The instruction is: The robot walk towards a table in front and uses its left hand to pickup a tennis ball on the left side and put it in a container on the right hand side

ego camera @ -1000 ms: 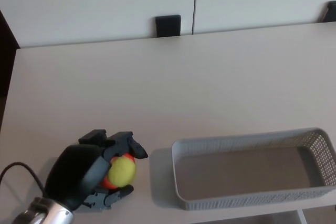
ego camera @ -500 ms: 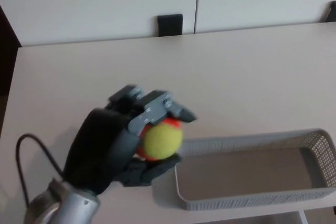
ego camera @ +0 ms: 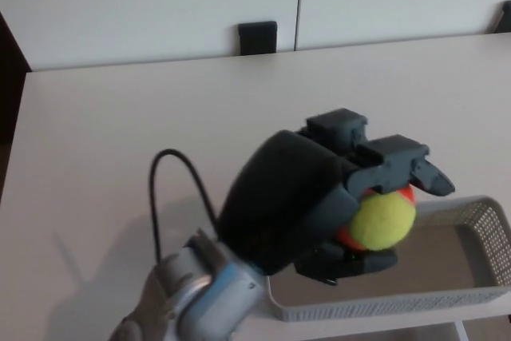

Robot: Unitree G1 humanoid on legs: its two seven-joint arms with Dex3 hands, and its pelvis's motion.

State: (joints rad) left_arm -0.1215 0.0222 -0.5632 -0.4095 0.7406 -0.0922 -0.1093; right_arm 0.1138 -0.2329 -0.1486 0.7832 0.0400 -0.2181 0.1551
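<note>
Gripping tennis ball, left hand raised over container

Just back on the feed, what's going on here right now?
The robot's left hand is shut on the yellow and orange tennis ball. It holds the ball in the air, and from the head camera the ball lines up over the grey mesh plastic basket at the near right of the pale table. The ball is not yet released, and the visible part of the basket is empty. The right hand is not in view.
</note>
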